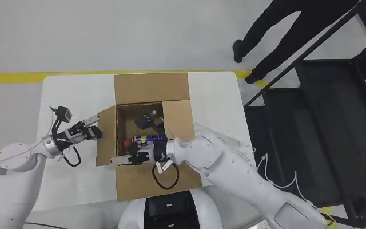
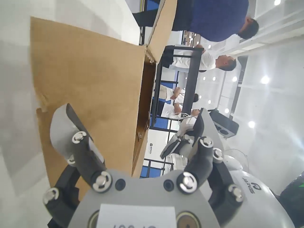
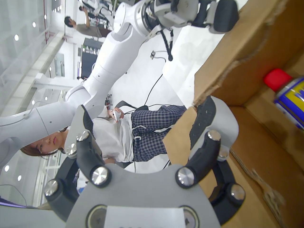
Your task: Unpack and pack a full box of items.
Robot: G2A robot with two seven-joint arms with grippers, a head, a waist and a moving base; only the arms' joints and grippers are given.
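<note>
Brown cardboard box (image 1: pixel 151 87) sits open in the middle of the white table (image 1: pixel 68 97), all flaps but the right one folded out. Inside lies a blue and yellow spray can (image 1: pixel 147 138) (red cap, on its side). The right gripper (image 1: pixel 132 156) is at the box's near left corner, fingers wide apart, holding nothing. The left gripper (image 1: pixel 96 132) hangs just outside the left flap, also spread wide and holding nothing.

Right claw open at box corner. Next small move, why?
Probably move the right claw right, toward the right flap: the claw is open and empty at a corner of the box, and that flap still covers part of the box.
</note>
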